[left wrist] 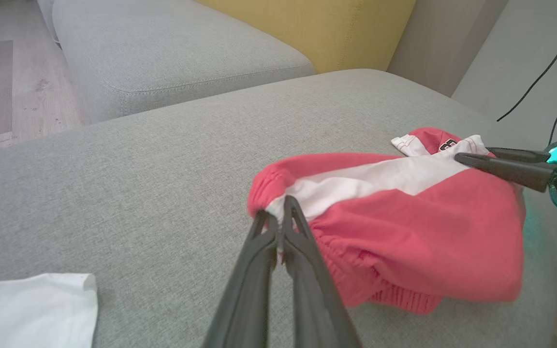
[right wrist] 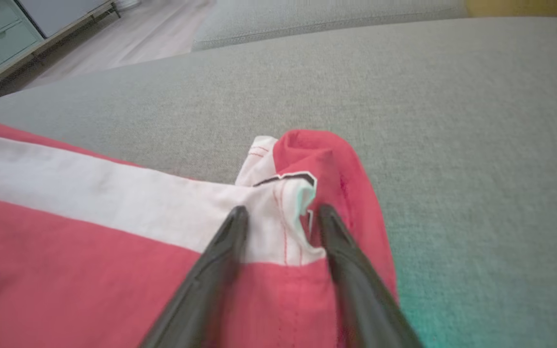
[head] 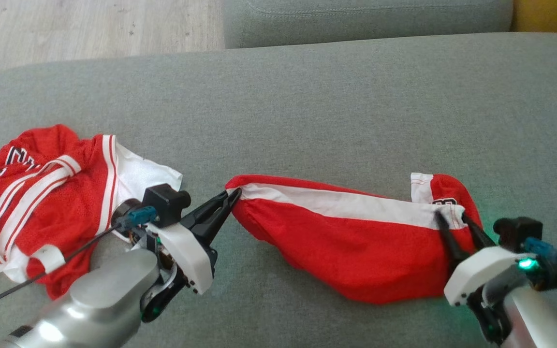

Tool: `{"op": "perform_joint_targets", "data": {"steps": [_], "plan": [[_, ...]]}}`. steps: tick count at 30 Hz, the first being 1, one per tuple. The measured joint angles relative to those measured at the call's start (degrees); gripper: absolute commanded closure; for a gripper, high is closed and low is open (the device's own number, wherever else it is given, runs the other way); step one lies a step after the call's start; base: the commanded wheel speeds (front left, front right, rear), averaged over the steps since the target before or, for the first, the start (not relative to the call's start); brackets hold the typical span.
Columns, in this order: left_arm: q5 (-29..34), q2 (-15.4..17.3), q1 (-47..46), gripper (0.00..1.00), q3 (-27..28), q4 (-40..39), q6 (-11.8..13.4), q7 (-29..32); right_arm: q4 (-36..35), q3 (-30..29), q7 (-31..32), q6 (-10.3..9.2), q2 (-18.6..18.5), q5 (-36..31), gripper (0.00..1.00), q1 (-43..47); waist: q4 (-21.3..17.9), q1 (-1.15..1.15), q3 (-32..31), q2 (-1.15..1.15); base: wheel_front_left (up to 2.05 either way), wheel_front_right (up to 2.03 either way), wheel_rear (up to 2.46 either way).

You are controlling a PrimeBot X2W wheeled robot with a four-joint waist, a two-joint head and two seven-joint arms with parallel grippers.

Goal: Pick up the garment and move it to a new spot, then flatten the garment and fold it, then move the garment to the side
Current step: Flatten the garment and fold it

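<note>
On the sofa (head: 307,106) the shorts (head: 356,246) lie with their long axis left-to-right between my arms. Left end effector (head: 235,194) is clenched on the waistband end; right end effector (head: 450,215) rests released, fingers spread, over the opposite hem.

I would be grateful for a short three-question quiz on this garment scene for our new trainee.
1. True or false: the left gripper is shut on one end of the red shorts.
2. The right gripper is: A) shut on a towel; B) open over the shorts' white stripe; C) resting on the floor.
3. Fill in: in the head view, the red jersey lies on the cushion to the shorts' ____.
Key: 1 true; 2 B; 3 left.
</note>
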Motion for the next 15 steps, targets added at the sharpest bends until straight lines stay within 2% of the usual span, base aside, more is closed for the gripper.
{"op": "perform_joint_targets", "data": {"steps": [1, 10, 15], "plan": [[0.00, -0.07, 0.00, 1.00, -0.01, 0.03, 0.00, 0.00, 0.03, 0.30, -0.12, 0.00, -0.13, 0.10, 1.00, -0.46, 0.05, 0.00, 0.05, 0.00, 0.00, 0.00, 0.00], [0.12, -0.01, -0.23, 1.00, 0.00, 0.58, -0.01, -0.05, -0.48, 0.70, -2.96, 0.00, -1.69, -2.20, 1.00, -2.98, -0.78, 0.00, 0.16, 0.00, 0.00, 0.00, 0.00], [3.44, 0.09, -4.77, 1.00, 0.59, 0.31, 0.24, -1.58, -3.01, -1.33, -4.25, 0.00, -3.16, -2.41, 1.00, -6.62, -1.50, 0.00, 1.77, 0.00, 0.00, 0.00, 0.00]]}}
